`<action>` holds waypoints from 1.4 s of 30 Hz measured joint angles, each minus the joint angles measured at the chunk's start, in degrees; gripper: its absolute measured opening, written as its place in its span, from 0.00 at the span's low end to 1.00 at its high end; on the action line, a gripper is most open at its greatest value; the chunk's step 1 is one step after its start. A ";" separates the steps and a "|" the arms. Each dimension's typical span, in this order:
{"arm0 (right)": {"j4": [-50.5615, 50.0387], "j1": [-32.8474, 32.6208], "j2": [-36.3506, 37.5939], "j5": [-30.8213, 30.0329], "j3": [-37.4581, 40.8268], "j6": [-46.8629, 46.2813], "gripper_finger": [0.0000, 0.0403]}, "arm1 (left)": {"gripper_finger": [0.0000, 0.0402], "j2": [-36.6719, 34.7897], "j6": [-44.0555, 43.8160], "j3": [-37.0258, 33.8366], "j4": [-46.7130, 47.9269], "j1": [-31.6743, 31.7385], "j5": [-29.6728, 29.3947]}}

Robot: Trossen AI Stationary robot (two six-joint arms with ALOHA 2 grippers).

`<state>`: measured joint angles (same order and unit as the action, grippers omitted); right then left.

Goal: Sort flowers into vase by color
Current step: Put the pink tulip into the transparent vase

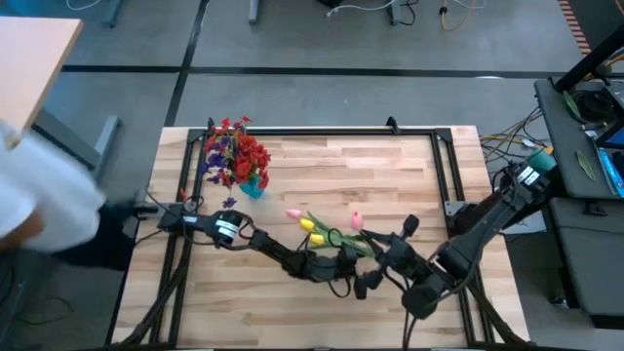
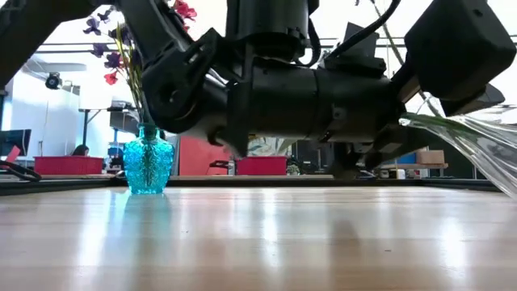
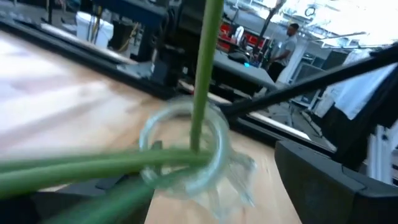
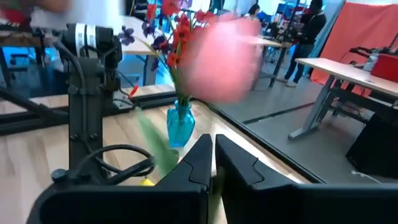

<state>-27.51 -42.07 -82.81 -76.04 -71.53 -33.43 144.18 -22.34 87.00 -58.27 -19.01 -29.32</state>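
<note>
A blue vase [image 1: 252,185] with red and purple flowers [image 1: 237,151] stands at the table's far left. Mid-table, a clear glass vase [image 3: 185,150] tilts, with green stems [image 3: 93,165] passing through its mouth. Yellow buds [image 1: 312,232] and a pink bud [image 1: 292,213] lean out of it. My left gripper [image 1: 341,261] reaches in level from the left, with the clear vase between its fingers. My right gripper [image 4: 213,155], coming from the right, is shut below a second pink flower [image 4: 224,59], whose stem runs up from the clear vase. My left gripper comes at the clear vase level from the table's left, with its body [image 3: 239,177] between the two fingers. The picture's lower edge and the stems cut off the place of contact. The vase sits tilted. My right gripper is shut on the pink flower's green stem [image 4: 160,158], below the bloom. Its own fingers [image 4: 193,165] hide the exact place. The bloom stands above the fingertips, lifted off the table.
A black frame rail [image 1: 322,132] runs round the tabletop. A person's white sleeve [image 1: 39,195] shows at the table's left edge. Bare wood [image 1: 390,175] lies far right of the blue vase and along the near edge.
</note>
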 joint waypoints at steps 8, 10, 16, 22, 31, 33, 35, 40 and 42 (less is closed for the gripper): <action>0.83 -1.79 0.04 -2.18 0.00 0.00 0.03 | 0.67 -0.01 5.46 3.28 0.19 0.31 -1.20; 0.88 -1.91 0.04 -2.18 0.02 0.00 0.03 | 0.63 -0.04 5.58 3.46 0.35 0.31 -1.45; 1.29 -1.93 0.00 -2.17 0.02 0.00 0.03 | 0.50 -0.04 6.93 3.50 0.94 0.39 -1.68; 1.47 -1.93 -0.02 -2.15 0.02 0.00 0.03 | 0.47 -0.04 6.93 3.50 0.96 0.38 -1.64; 1.49 -1.93 -0.04 -2.15 0.04 0.00 0.03 | 0.47 -0.89 10.21 3.50 1.08 0.20 -1.68; 1.49 -1.93 -0.08 -2.15 0.04 0.01 0.03 | 0.47 -1.76 12.24 3.50 1.10 0.08 -1.66; 1.49 -1.93 -0.09 -2.14 0.04 0.04 0.03 | 0.47 -2.60 14.18 3.50 2.18 -0.01 -1.67; 1.22 -1.93 -0.13 -2.12 -0.49 0.59 0.03 | 0.47 -6.01 19.47 3.50 12.53 -0.10 -1.68; 1.26 -1.93 -0.13 -2.10 -1.23 1.45 0.03 | 0.47 -7.84 23.01 3.50 16.33 -0.13 -2.66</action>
<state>-26.25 -44.01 -82.94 -78.14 -72.76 -31.98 136.34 0.67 90.50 -41.94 -19.15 -31.98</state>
